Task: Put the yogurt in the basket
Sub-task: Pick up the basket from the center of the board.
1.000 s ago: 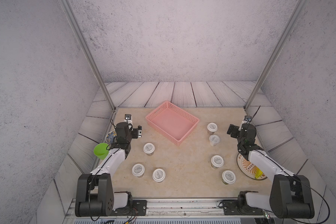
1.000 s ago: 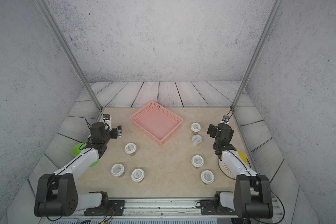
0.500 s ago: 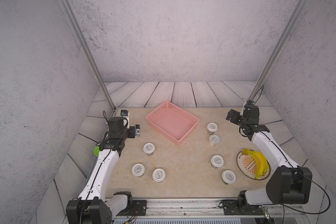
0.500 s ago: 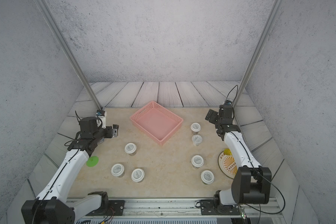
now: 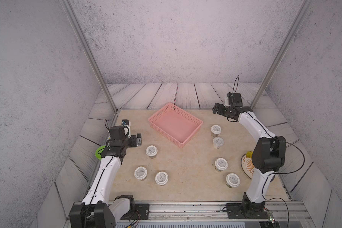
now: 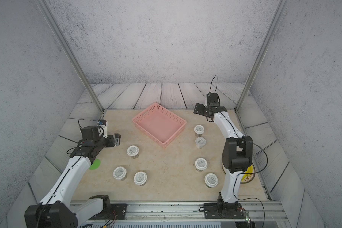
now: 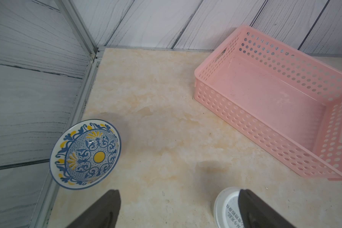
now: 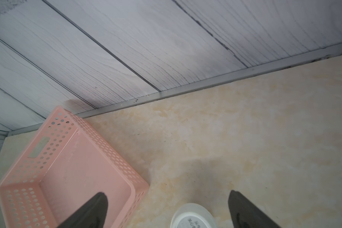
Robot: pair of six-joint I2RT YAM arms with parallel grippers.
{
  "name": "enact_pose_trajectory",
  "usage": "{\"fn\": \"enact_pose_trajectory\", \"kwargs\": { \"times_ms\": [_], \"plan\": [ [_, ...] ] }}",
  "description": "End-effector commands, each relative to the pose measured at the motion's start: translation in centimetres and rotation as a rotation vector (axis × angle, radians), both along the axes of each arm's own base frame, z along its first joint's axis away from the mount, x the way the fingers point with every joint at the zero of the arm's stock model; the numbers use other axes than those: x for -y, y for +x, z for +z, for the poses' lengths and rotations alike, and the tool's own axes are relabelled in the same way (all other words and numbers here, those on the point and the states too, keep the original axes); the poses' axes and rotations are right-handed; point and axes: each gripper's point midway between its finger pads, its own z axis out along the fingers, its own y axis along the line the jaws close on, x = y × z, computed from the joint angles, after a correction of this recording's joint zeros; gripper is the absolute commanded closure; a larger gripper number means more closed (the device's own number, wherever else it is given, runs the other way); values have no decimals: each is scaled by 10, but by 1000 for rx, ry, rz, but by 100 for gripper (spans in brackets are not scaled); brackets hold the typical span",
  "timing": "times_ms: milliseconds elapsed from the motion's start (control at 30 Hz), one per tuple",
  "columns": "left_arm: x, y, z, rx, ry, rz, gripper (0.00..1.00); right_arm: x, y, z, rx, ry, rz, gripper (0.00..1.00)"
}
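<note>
Several yogurt cups with white lids stand on the table, three on the left [image 5: 151, 151] [image 5: 140, 173] [image 5: 161, 178], the rest on the right [image 5: 215, 130] [image 5: 221, 164]. The pink basket [image 5: 176, 126] [image 6: 159, 123] lies empty at the back centre. My left gripper [image 5: 138, 139] [image 6: 117, 139] [image 7: 179, 192] hovers open, with one yogurt lid [image 7: 227, 207] beside one finger. My right gripper [image 5: 215, 110] [image 6: 196, 110] [image 8: 167, 193] hangs open between the basket [image 8: 77, 177] and the back right post, above a yogurt lid [image 8: 193, 217]. Neither holds anything.
A bright green cup [image 5: 99, 152] [image 6: 95, 164] sits by the left arm. A blue and yellow patterned bowl [image 7: 85, 156] lies near the table's left edge. A patterned plate with something yellow [image 6: 249, 175] lies behind the right arm. Metal posts stand at both back corners.
Both arms have unfolded and risen. The right gripper has swung back and toward the basket. The left gripper has shifted slightly. Both stayed open, and no cup has moved.
</note>
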Motion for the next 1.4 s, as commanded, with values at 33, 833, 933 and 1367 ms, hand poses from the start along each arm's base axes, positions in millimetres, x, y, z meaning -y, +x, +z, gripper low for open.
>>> {"fn": "enact_pose_trajectory", "kwargs": {
  "times_ms": [33,833,933,1367],
  "plan": [
    [-4,1,9,35,0,19,2,-37,8,-9,-24,-54,121,1],
    [-11,7,3,5,-5,52,2,-159,66,-88,-3,-113,369,14],
    [-11,8,0,-6,-7,54,2,-167,67,-92,6,-112,382,17],
    [-11,10,-2,-18,-14,55,2,-185,60,-109,-5,-136,429,49]
  ]
}}
